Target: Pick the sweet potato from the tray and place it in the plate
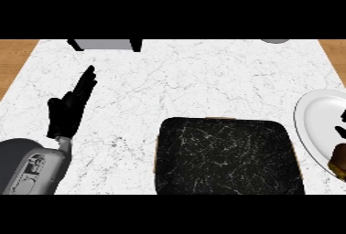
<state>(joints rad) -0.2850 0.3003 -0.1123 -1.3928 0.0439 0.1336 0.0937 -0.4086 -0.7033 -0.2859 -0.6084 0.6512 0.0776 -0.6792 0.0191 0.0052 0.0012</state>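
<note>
I see the black tray (226, 155) sitting on the white marble counter (175, 77), and I take it as my landmark. Well to its left, my left hand (67, 109) rests on a grey forearm (30, 167), its fingers straight and pressed together, pointing away from me. Just right of the tray lies the white plate (314, 123), partly cut off by the view's edge. On the plate's near right part a brown shape shows at the edge, which I take for the sweet potato (338, 160). Small black bits of my right hand (342, 132) show above it at the same edge; I cannot tell how its fingers are set. Far beyond the tray, a grey box (105, 44) stands at the counter's back edge.
</note>
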